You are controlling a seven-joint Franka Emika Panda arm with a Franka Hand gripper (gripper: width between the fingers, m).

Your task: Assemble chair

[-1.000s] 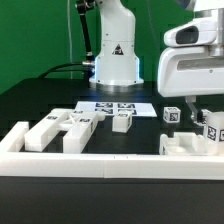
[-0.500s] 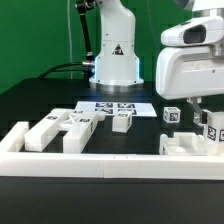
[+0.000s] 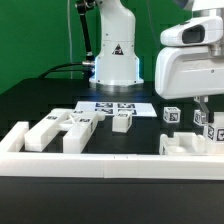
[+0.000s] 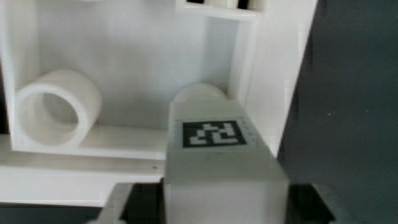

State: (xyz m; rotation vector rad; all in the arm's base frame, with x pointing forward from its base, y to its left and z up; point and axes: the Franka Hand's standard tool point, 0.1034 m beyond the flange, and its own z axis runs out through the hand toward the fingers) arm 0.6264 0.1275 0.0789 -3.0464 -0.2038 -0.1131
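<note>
My gripper (image 3: 203,108) hangs at the exterior view's right, shut on a white chair bar (image 3: 206,126) with a square tag. In the wrist view the bar (image 4: 221,150) runs out from between my dark fingers (image 4: 139,203) and shows its tag. It stands in a white boxy chair part (image 4: 125,90) with a round ring inside, also visible in the exterior view (image 3: 184,144). Loose white chair parts (image 3: 45,131) (image 3: 79,127) (image 3: 122,120) lie at the left and middle. A small tagged block (image 3: 171,114) sits beside my gripper.
The marker board (image 3: 118,105) lies flat behind the parts. A long low white border rail (image 3: 100,163) runs along the front. The arm's white base (image 3: 115,55) stands at the back on the black table.
My gripper has closed on the bar. The loose parts have not moved.
</note>
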